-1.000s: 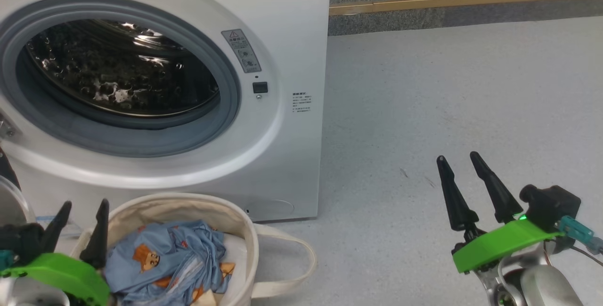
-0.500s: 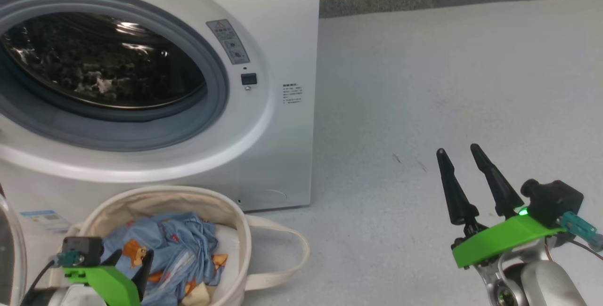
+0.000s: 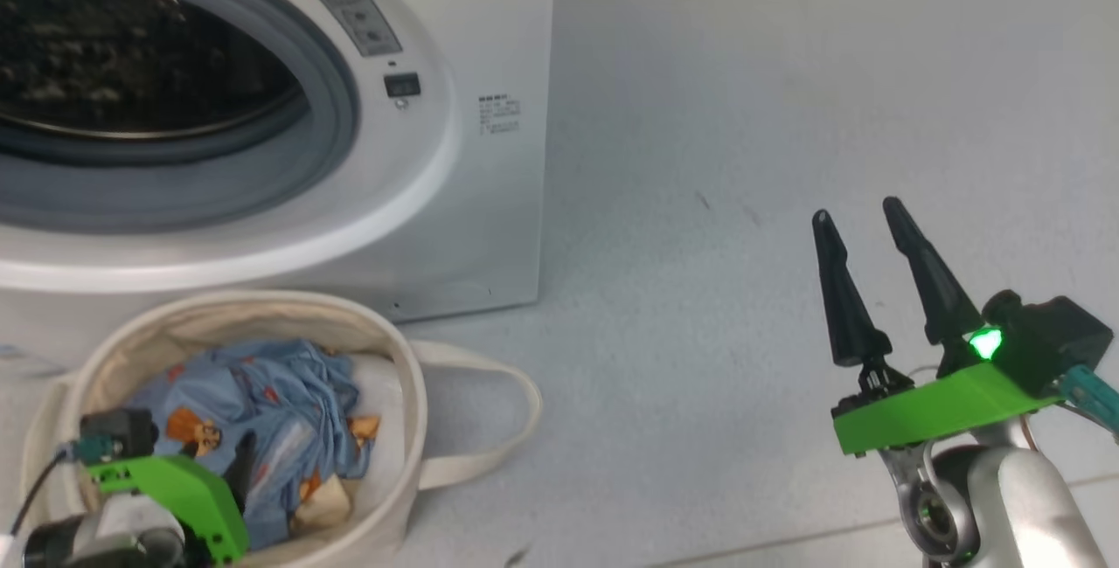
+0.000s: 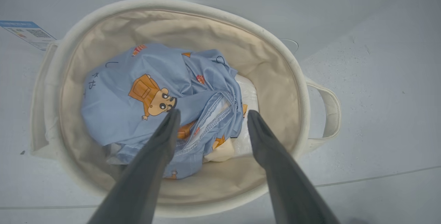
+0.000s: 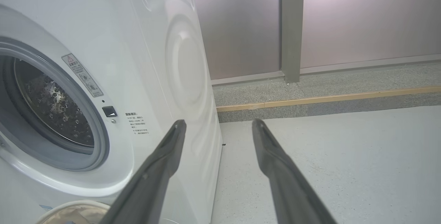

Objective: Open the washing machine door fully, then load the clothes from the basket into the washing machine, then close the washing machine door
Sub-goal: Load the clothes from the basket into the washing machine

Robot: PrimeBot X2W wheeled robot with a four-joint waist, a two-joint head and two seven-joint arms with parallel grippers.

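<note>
Your left hand [image 3: 229, 485] hangs over the basket [image 3: 262, 301] of clothes [image 3: 253, 393] before the washing machine [image 3: 489, 201]; your right hand [image 3: 858, 217] stands spread above the floor [image 3: 743, 114].

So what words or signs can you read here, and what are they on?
Grey sticker on the washer: a warning triangle; words too small.
Print block on the washer's front: too small.
Blue label low on the washer: too blurred.
Black marks on the blue cloth: unreadable.

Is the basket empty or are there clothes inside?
Not empty. The basket holds crumpled blue cartoon-print clothes, with a cream cloth poking out beside them.
</note>
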